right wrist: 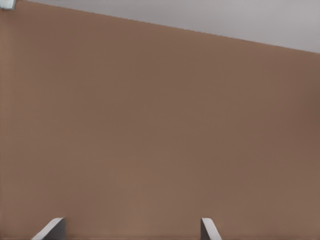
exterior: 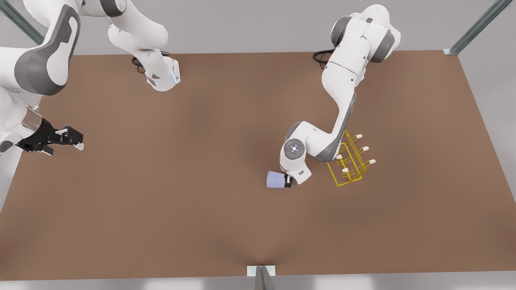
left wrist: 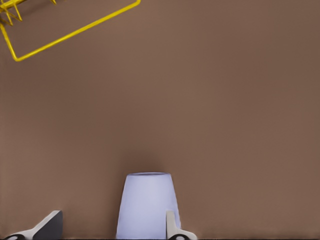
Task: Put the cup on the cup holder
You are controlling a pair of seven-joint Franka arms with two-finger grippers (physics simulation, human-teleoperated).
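Brown tabletop (exterior: 201, 209) is stretching across the whole scene, bare board from edge to edge. Two white arms are reaching in from the far side. The arm on the front view's right (exterior: 342, 92) is bending down toward the middle of the table, and this is the left arm, going by its wrist view. The other arm (exterior: 44, 60) is waiting off at the front view's left, out by the table's edge.

Next, the cup holder (exterior: 350, 161), a yellow wire rack with white-capped prongs, is standing on the table just beside the left arm's wrist, partly behind it in the front view.

The cup (exterior: 275, 179), lavender-blue, is sitting a little toward the front view's left of the rack, apart from it. The left gripper (exterior: 288, 181) is right at the cup; in the left wrist view one finger (left wrist: 171, 225) is lying against the cup's side while the other sits well clear, so the jaws are spread and not clamping.

The right gripper (exterior: 74, 141) is hovering above the table edge, its fingers spread wide with nothing between them.
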